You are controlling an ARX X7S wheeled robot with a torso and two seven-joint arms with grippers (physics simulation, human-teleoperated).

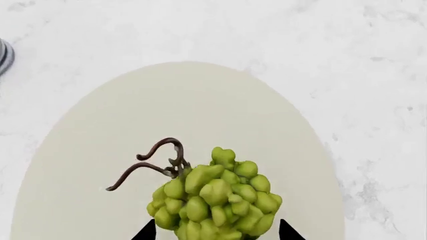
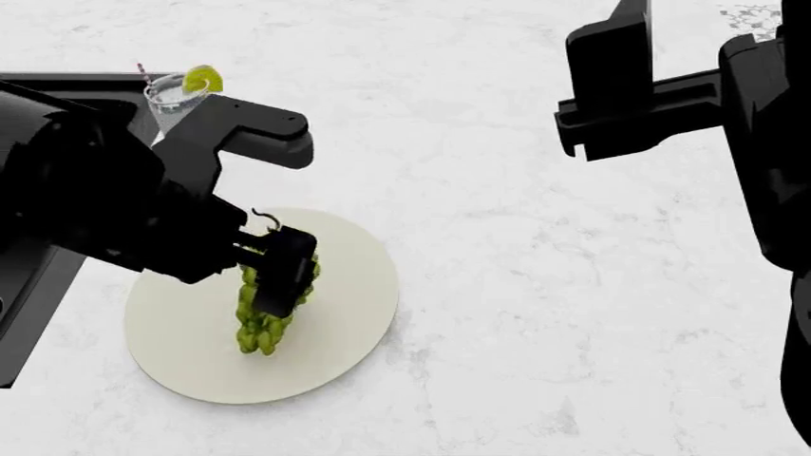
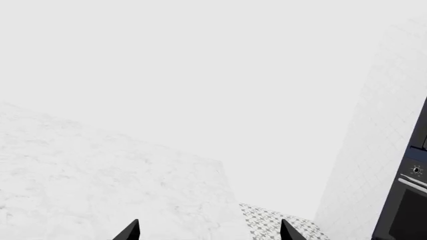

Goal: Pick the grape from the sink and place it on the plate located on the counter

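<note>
The grape [image 1: 213, 200], a yellow-green bunch with a curly brown stem, lies on the cream-white plate [image 1: 200, 110] on the white marble counter [image 1: 347, 60]. My left gripper [image 1: 217, 232] is open, its black tips on either side of the bunch with a small gap on each side. In the head view the left gripper [image 2: 281, 275] hangs over the upper end of the grape [image 2: 260, 328] on the plate [image 2: 342, 313]. My right gripper [image 3: 209, 231] is open and empty, raised high at the right of the head view [image 2: 609, 95].
The black sink [image 2: 26, 294] runs along the left edge of the counter [image 2: 533, 285]. A glass with a lime wedge and a straw [image 2: 178, 95] stands behind the plate by the sink. A dark oven front [image 3: 407, 200] shows in the right wrist view.
</note>
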